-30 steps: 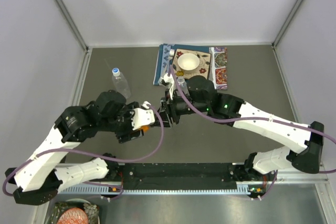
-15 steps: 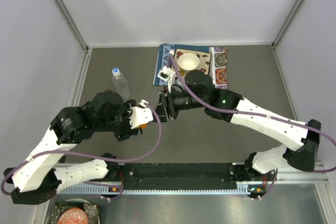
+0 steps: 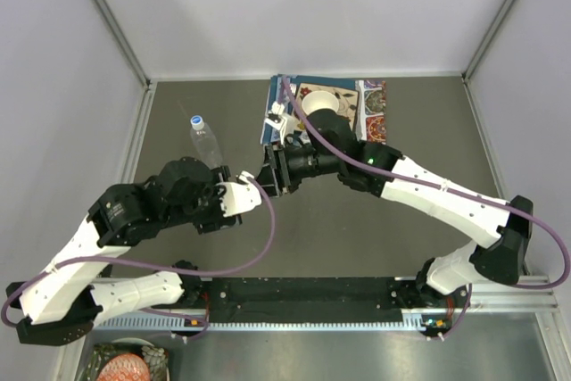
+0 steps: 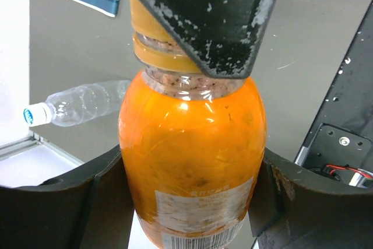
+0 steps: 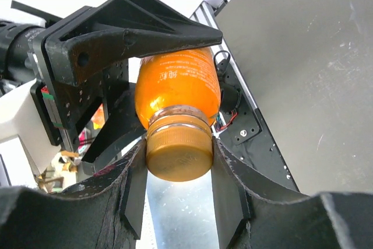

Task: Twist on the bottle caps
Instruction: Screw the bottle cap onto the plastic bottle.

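Note:
A squat orange bottle (image 4: 192, 144) is held off the table, my left gripper (image 4: 189, 202) shut on its body. An orange cap (image 5: 178, 153) sits on its neck, and my right gripper (image 5: 178, 167) is shut on that cap from the opposite side. In the top view the two grippers meet at mid-table, the left gripper covering the bottle. One clear ribbed bottle (image 3: 206, 144) lies on the table at the back left, with a blue-and-white cap (image 3: 196, 120) on it. It also shows in the left wrist view, bottle (image 4: 87, 103) and cap (image 4: 35, 114).
A white bowl (image 3: 319, 106) rests on patterned mats (image 3: 375, 122) at the back centre. Grey walls with metal rails (image 3: 138, 131) close in the table on the left, back and right. A black rail (image 3: 303, 292) runs between the arm bases.
My right gripper has shifted left and toward the back while its wrist turned, staying shut on the cap. The left gripper followed slightly, still holding the bottle.

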Robot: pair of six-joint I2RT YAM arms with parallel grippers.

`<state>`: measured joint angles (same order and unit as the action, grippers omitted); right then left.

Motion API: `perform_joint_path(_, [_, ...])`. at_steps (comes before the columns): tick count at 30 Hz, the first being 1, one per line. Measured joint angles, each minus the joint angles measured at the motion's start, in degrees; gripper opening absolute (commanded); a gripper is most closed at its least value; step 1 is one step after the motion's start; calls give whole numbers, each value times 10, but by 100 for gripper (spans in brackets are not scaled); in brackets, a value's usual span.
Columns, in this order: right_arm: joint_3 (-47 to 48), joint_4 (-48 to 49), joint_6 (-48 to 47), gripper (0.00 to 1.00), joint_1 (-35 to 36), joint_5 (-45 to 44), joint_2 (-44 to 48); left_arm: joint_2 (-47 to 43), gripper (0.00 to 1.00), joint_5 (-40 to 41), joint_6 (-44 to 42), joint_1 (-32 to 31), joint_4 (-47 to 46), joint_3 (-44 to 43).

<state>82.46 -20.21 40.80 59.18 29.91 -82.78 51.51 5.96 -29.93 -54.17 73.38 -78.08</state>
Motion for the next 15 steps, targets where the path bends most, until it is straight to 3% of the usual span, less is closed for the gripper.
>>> perform_joint_path(9, [11, 11, 46, 32, -1, -49, -1, 0, 13, 60, 2, -5, -38, 6])
perform_joint_path(15, [28, 14, 75, 46, -5, -59, -12, -2, 13, 82, 24, -5, -52, 6])
